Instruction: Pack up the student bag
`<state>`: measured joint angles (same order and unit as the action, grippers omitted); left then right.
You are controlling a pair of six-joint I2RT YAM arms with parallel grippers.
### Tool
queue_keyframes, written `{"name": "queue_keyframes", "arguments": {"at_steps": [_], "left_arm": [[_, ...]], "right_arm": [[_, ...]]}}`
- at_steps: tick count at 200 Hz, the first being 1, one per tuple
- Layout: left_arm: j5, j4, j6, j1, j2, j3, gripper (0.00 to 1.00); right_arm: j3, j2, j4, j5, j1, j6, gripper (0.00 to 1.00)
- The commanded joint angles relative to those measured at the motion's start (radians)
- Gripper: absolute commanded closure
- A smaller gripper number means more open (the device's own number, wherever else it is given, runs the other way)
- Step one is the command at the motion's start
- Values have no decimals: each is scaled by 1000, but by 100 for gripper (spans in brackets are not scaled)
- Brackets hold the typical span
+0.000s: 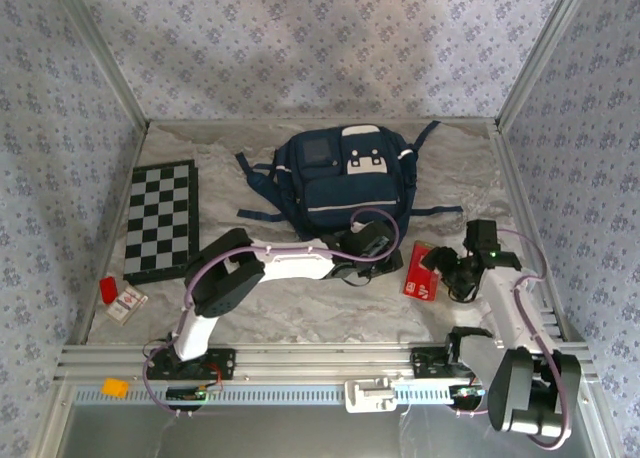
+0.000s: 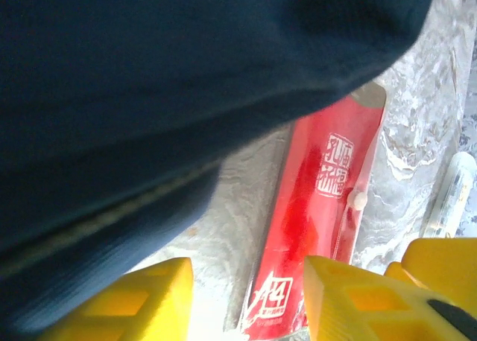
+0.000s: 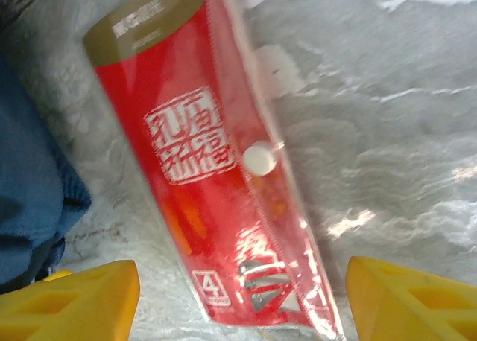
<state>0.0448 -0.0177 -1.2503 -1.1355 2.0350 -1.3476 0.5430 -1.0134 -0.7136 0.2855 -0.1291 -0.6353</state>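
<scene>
The student bag (image 1: 340,183), navy with white stripes and a white-flapped pocket, lies at the back middle of the table. A red plastic folder (image 1: 422,270) with a white snap button lies flat to the right of the bag's near edge. My left gripper (image 1: 365,253) hovers at that near edge. In the left wrist view the bag's fabric (image 2: 149,95) hangs close above, and the left gripper (image 2: 250,304) is open with the folder (image 2: 320,207) below it. My right gripper (image 3: 242,304) is open, its fingers straddling the near end of the folder (image 3: 201,177) without touching it.
A folded chessboard (image 1: 160,220) lies at the left. A small red item (image 1: 108,288) and a card box (image 1: 127,303) sit near the front left corner. Metal frame rails and patterned walls close in the table. The bag's straps (image 1: 255,178) spread to both sides.
</scene>
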Motion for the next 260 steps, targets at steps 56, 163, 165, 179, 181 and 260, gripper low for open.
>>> {"name": "queue_keyframes", "arguments": {"at_steps": [56,163,165,179,181,260], "left_arm": [[119,-18,-16,-7,104,-107,73],[158,14,-60,28,132,-56,85],[159,14,-60,28,131,-55,85],[160,18,-64,31,129,-48,86],[162,19,-64,31,129,-47,86],[182,94,-122,51,125,29,91]], "right_arm": [[-12,-209,69,199,-43,144,40],[-65,-168,181,409,-47,151,55],[-68,-167,184,410,-48,151,55],[-86,-166,206,409,-47,139,55],[-90,-167,209,409,-47,137,55],[-150,-216,369,430,-53,94,70]]}}
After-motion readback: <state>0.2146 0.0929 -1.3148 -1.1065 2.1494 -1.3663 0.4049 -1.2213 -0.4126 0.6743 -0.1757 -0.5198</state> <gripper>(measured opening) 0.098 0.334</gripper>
